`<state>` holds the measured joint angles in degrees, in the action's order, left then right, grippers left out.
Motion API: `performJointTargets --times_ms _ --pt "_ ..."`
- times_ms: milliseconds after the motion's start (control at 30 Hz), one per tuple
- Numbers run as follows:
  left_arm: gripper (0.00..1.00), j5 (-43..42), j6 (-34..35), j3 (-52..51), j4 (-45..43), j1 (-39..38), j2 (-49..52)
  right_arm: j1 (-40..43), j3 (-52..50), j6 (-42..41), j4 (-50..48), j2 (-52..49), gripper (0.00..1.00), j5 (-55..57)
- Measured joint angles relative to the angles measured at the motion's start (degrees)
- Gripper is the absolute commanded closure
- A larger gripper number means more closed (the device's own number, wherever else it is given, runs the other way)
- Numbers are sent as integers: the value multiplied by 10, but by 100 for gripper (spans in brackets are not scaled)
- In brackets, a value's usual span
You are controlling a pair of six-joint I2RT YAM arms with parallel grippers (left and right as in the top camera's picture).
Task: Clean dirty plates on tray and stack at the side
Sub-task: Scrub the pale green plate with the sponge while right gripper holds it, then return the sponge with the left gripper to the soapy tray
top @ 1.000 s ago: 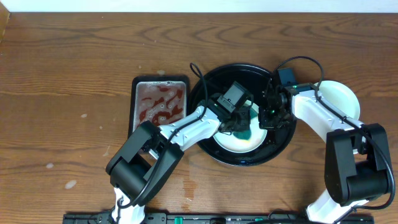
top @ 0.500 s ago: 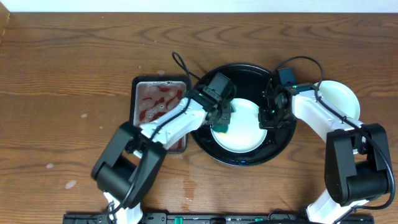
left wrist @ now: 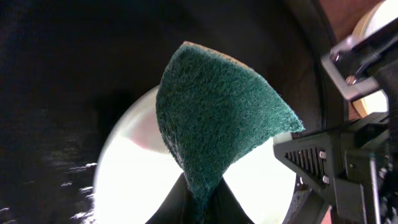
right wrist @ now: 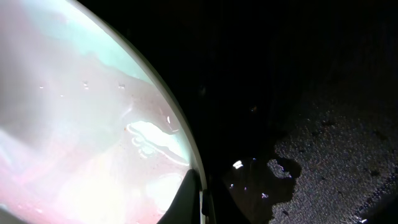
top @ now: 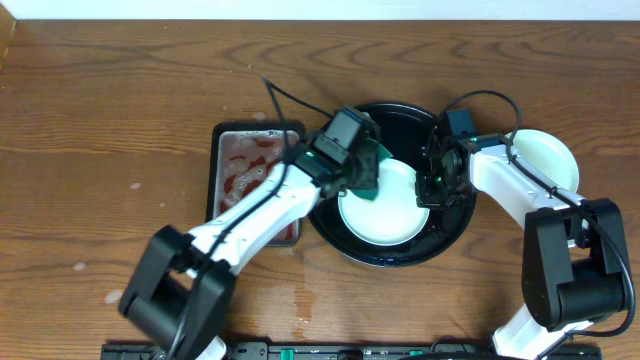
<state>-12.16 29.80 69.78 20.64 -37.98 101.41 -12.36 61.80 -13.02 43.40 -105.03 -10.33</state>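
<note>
Brown wood tabletop (top: pixel 120 90) surrounds everything. Left gripper (left wrist: pixel 200 202), clamped on the green scouring pad (left wrist: pixel 217 118), has swung from centre to the upper-left edge of the pale plate (top: pixel 388 212) in the black tray (top: pixel 400 110) — wiping looks nearly done, though glare may hide smears. Right gripper (right wrist: pixel 202 198) still pinches that plate's right rim; another plate (top: pixel 550 160) waits far right.

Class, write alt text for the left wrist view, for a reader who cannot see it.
A dark green scouring pad, pinched in the left gripper, is held over a pale plate lying in the glossy black tray.
</note>
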Motion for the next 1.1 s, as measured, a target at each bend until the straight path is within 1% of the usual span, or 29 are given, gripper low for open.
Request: performJointTargets --times_ms 200,400,667,867,967,1100 --pt "93 -10 31 0 -47 -39 67 0 0 0 0 0 99 0" --pt "93 -17 49 0 -54 -45 114 0 0 0 1 0 99 0" --pt "92 7 30 14 2 -36 114 0 0 0 0 0 99 0" --pt "93 6 15 14 37 4 105 0 0 0 1 0 99 0" --pt "93 -10 2 12 49 28 98 0 0 0 0 0 99 0" --pt "93 -40 -7 3 66 40 66 0 0 0 0 0 99 0"
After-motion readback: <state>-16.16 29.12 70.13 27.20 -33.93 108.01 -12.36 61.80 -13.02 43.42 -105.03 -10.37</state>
